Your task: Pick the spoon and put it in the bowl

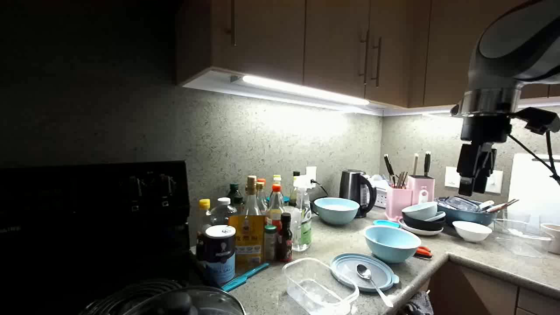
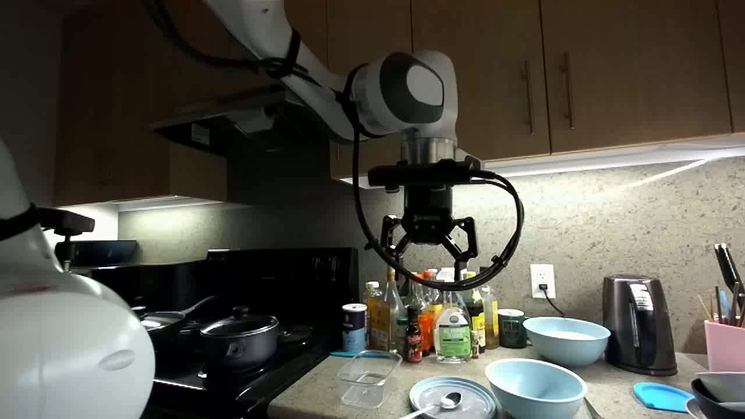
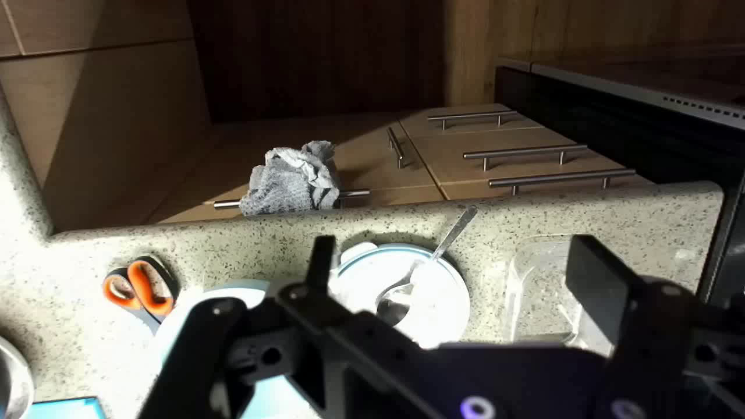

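On the pale-blue lid (image 1: pixel 350 262): metal spoon (image 1: pixel 370 281), rounded end on the lid's flat top, handle crossing the rim toward the front edge of the worktop (image 3: pixel 227 250)
Spoon pick-up: in its approach, I judge; the grasp is not yet made
Hand (image 3: pixel 453 262): released, fingers spread wide, nothing between them, well above the worktop
Next for the hand: probably a descent over the spoon's handle, with a slight turn so the fingers meet squarely across it, then a lift over the rim of the light-blue bowl (image 1: pixel 391 251)
Spoon: polished, reflective, slim; likely to pivot on the lid if pinched off-centre
Lid: round, flat, smooth, with a small tab
Light-blue bowl: just beside the lid, so most likely the target; smooth, deep, curved wall
Plastic container (image 2: pixel 361 391): beside the lid, on the side away from that bowl; clear, rectangular, thin-walled
Scissors (image 3: pixel 138 291): near the bowl; orange-and-dark handle loops
Second blue bowl (image 2: pixel 567 346): farther back, beside a dark glossy kettle (image 2: pixel 637 326)
Dishcloth (image 3: pixel 288 183): crumpled, nubbly grey, over a cabinet handle
Worktop: speckled, stone-like, with a rounded front edge
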`<state>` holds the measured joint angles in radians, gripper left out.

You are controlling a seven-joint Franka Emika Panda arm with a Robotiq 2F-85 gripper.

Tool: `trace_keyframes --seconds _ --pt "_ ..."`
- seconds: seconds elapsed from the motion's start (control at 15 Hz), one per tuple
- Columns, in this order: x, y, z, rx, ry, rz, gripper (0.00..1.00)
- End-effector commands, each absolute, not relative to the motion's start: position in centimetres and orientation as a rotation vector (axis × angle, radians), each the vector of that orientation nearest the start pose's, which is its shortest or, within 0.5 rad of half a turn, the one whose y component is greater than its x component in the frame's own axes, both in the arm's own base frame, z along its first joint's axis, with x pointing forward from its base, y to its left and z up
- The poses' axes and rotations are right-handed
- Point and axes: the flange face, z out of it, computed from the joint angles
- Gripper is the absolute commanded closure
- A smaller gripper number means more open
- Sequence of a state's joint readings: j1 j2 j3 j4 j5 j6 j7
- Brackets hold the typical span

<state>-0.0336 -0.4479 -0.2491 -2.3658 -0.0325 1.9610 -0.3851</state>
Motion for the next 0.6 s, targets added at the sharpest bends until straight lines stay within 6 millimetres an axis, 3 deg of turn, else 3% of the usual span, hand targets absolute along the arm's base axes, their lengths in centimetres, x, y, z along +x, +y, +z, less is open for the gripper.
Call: trace_keyframes --seconds 0.0,0.33,0.53 --pt "40.2 -12.6 49.2 -3.07 -0.21 -0.082 0.0" --pt "40.2 -12.6 49.2 -3.07 -0.21 -0.082 0.0" --pt "41.3 -12.8 48.0 -3.08 -0.198 -0.042 0.0"
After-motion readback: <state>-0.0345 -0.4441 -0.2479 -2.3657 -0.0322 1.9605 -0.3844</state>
